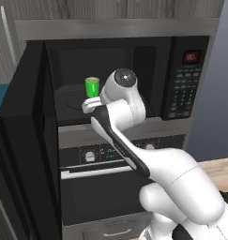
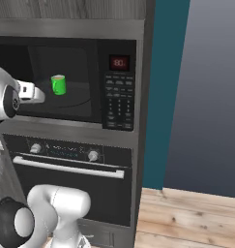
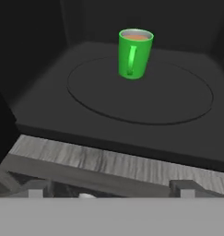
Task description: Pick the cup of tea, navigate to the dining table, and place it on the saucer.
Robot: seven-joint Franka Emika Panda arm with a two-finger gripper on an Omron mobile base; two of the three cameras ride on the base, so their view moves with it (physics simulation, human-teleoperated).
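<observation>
The cup of tea (image 3: 134, 54) is a bright green mug with brown liquid. It stands upright at the back of the round turntable (image 3: 178, 99) inside an open microwave, its handle turned toward the hand camera. The cup (image 1: 92, 87) sits just beyond the arm's wrist, and from the right the cup (image 2: 58, 84) is left of the keypad. My gripper (image 3: 109, 191) is open at the microwave's front sill, short of the cup, with nothing between its fingertips (image 3: 36, 189). The hand (image 2: 32, 93) hangs at the opening's left. The dining table and the saucer are out of view.
The black microwave door (image 1: 21, 140) stands swung open at the left. A keypad panel (image 2: 118, 99) closes the cavity's right side. Below is a black oven with knobs and a handle (image 2: 66, 167). A wooden floor (image 2: 186, 218) lies to the right.
</observation>
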